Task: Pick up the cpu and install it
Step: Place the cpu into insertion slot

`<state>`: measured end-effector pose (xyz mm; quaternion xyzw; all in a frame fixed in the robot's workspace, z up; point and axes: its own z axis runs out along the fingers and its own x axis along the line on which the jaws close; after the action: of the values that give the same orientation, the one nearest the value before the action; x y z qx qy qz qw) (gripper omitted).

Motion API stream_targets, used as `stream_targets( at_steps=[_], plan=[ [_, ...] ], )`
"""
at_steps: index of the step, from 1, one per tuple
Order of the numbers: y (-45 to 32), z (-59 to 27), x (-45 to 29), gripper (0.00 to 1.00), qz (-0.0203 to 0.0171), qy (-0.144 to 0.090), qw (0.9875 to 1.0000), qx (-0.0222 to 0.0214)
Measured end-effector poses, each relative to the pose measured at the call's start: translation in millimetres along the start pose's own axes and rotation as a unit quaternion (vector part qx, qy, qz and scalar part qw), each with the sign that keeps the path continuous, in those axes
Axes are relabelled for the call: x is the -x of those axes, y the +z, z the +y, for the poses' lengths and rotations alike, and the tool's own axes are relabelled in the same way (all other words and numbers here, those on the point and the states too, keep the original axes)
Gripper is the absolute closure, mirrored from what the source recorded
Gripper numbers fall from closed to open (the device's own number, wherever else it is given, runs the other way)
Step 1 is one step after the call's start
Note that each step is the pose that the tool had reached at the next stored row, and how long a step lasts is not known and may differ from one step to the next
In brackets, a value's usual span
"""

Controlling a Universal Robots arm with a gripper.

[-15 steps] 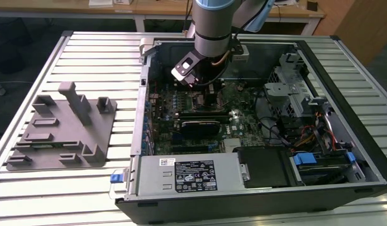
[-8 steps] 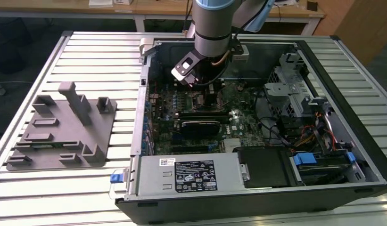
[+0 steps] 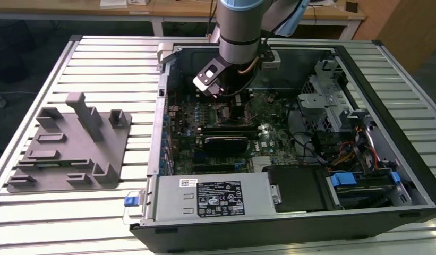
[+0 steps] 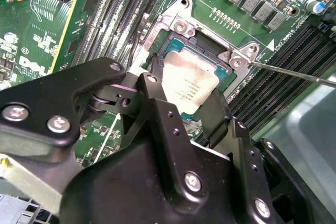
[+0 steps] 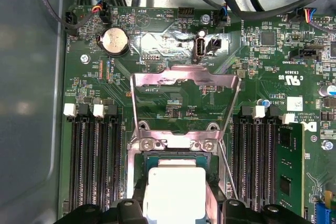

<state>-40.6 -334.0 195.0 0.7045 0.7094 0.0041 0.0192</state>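
Note:
The cpu (image 4: 191, 86), a flat square chip with a shiny silver top, sits between the two black fingers of my gripper (image 4: 186, 82). It is directly over the metal-framed socket (image 4: 181, 24) on the green motherboard, level with it or just above; I cannot tell whether it touches. In the first wrist view the cpu (image 5: 176, 192) lies just below the socket's hinge, and the open load plate (image 5: 184, 80) stands folded back. In the exterior view my gripper (image 3: 228, 101) reaches down into the open computer case (image 3: 359, 69).
Black memory slots (image 5: 94, 166) flank the socket on both sides. The thin socket lever (image 4: 294, 73) sticks out beside it. Cables (image 3: 324, 149), a drive cage (image 3: 331, 101) and a power supply (image 3: 211, 196) crowd the case. A grey fixture (image 3: 69, 149) lies at the exterior view's left.

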Motion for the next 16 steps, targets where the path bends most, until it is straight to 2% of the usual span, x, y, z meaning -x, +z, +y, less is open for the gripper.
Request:
stream_targets(
  at_steps=[2,5,9,16],
  plan=[
    [0.0,0.0,0.0,0.47,-0.0001,0.0,1.0,0.0],
    [0.0,0.1,-0.1,0.47,-0.0044,0.0,1.0,0.0001],
    [-0.2,0.0,0.0,0.47,-0.0075,0.0,1.0,-0.0001],
    [0.0,0.5,0.0,0.47,-0.0077,0.001,1.0,-0.0002]
  ],
)
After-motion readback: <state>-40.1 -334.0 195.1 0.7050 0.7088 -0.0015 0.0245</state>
